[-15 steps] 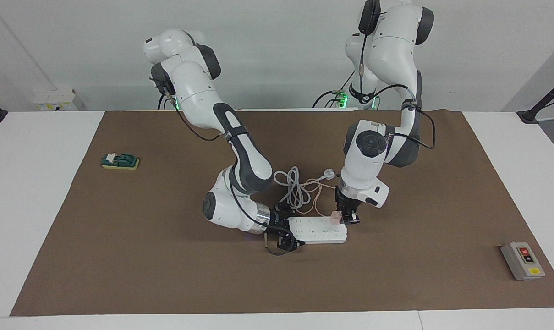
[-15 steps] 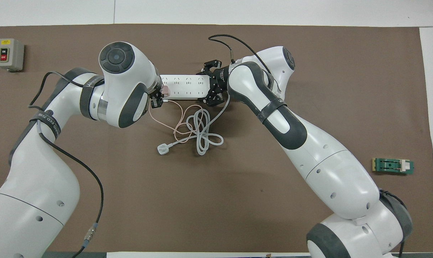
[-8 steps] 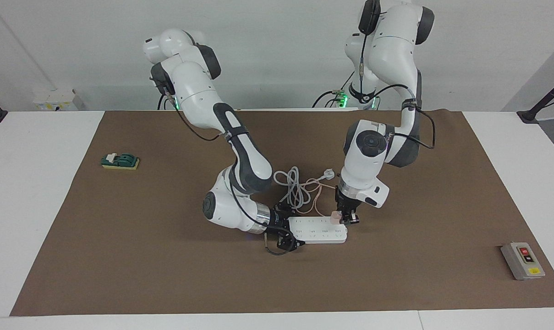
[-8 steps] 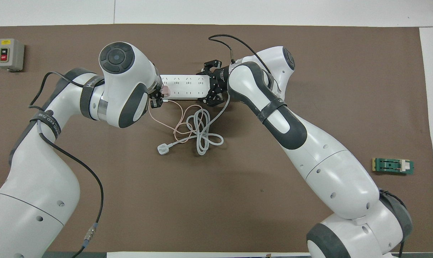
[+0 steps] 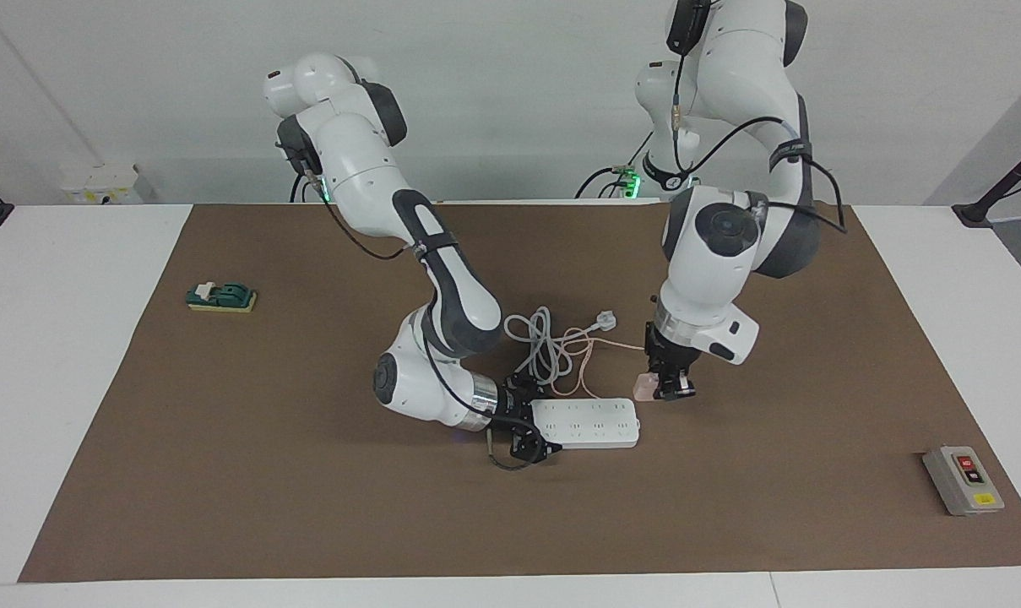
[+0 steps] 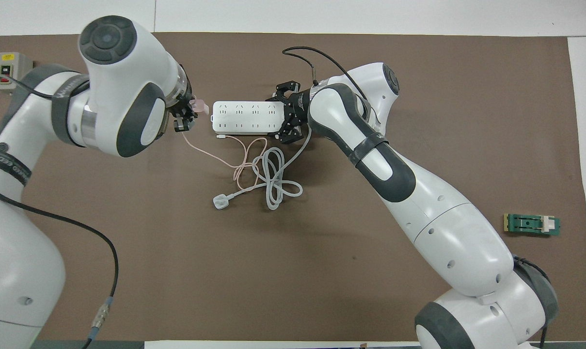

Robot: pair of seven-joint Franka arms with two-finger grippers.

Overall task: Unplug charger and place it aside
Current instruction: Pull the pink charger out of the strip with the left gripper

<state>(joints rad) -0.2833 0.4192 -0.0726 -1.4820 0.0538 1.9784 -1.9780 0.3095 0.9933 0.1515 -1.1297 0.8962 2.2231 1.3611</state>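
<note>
Glossy white plastic power strip (image 5: pixel 590 423) on a matt brown paper-like mat (image 5: pixel 307 473).

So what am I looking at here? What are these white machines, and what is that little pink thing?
Two robot arms at a table, each ending in a two-finger gripper. One picture faces them from across the table; the other looks down from above their own end. The left gripper holds the charger, a small pink plug, now out of the power strip, just off its end toward the left arm's side. Its thin pink cable trails on the brown mat. The right gripper grips the strip's other end, steadying it. A grey switch box and a small green block lie apart.
</note>
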